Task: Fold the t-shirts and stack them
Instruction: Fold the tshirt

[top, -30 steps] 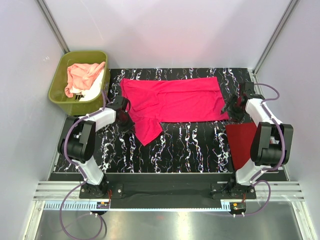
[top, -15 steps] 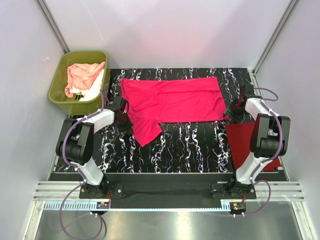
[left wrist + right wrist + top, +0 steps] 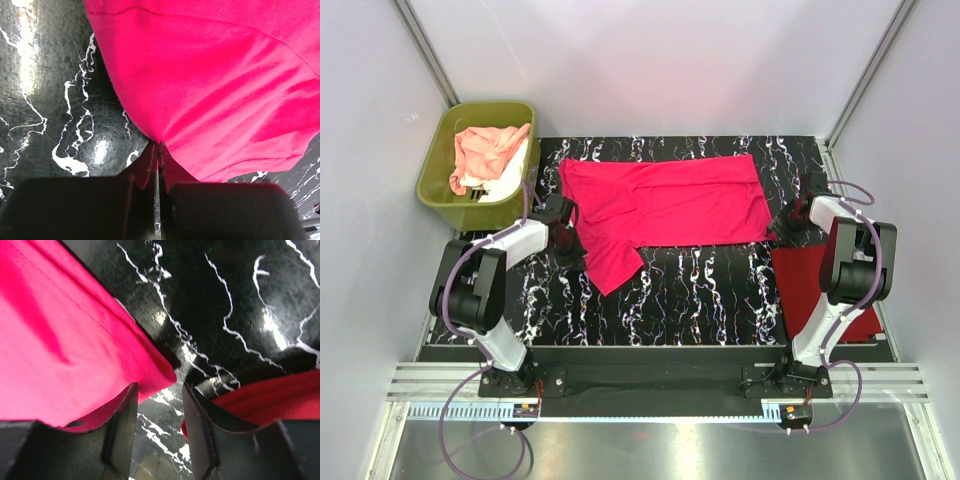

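Once the left hand had drawn shut over the last second, we found it pinching the left edge of the hot pink t-shirt, with the cloth puckered to a point between its fingers. The right hand had narrowed and shifted slightly toward the right of the frame. Its fingers stood apart around bare worktop, with the shirt's lower right corner just beyond their tips and nothing gripped. That corner had pulled in a little toward the left. The shirt otherwise lay spread across the upper middle of the frame.

The darker red t-shirt at lower right was partly covered by the right arm. In the tub at upper left, the peach-pink t-shirt hid most of the white t-shirt.
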Robot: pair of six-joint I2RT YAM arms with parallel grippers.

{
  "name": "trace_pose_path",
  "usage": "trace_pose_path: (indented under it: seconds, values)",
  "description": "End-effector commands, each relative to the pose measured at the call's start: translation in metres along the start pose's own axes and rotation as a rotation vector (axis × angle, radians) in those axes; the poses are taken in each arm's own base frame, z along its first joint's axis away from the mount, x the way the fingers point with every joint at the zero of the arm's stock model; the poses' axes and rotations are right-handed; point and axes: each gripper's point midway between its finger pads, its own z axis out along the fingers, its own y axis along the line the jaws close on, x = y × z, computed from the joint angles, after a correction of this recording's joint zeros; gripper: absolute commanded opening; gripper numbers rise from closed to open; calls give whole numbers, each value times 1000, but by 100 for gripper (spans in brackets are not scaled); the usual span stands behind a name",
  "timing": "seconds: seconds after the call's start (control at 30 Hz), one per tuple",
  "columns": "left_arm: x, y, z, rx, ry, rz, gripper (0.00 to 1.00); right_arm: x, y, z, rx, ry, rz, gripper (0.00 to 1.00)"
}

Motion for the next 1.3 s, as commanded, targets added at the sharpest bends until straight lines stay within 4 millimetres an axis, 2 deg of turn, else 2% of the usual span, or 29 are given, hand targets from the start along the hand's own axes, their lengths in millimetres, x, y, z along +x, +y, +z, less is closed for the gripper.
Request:
trace_pose_path:
  seconds: [0.0, 0.07, 0.17, 0.33, 0.6, 0.77, 0.87, 0.97, 1.1, 1.13, 1.27]
  values:
    - [-4, -6, -11, 23, -36, 31, 0, -14, 11, 4, -46, -37, 12, 47]
    - [-2, -6, -11, 25, -34, 34, 0, -14, 13, 6, -57, -33, 12, 43]
    - [-1, -6, -13, 28, -35, 37, 0, -10, 12, 11, -58, -11, 15, 31]
    - [7, -1, -14, 20, -26, 29, 0, -4, 7, 1, -42, -7, 9, 0]
    - [20, 0, -24, 45, -27, 3, 0, 15, -5, -14, -24, 10, -5, 0]
    - [20, -8, -39, 60, -46, 38, 0, 11, 0, -27, -46, -12, -18, 0]
    - [10, -13, -47, 47, -66, 60, 0, 0, 9, -34, -63, -30, -25, 0]
    - [-9, -22, -56, 33, -111, 91, 0, -16, 22, -37, -87, -47, -28, 0]
    - [-41, -34, -69, 10, -190, 128, 0, -37, 41, -37, -127, -65, -15, 0]
    - [-51, -44, -72, 20, -205, 134, 0, -38, 43, -32, -127, -53, -8, 0]
    - [-83, -57, -75, -1, -252, 135, 0, -58, 60, -31, -159, -63, -9, 0]
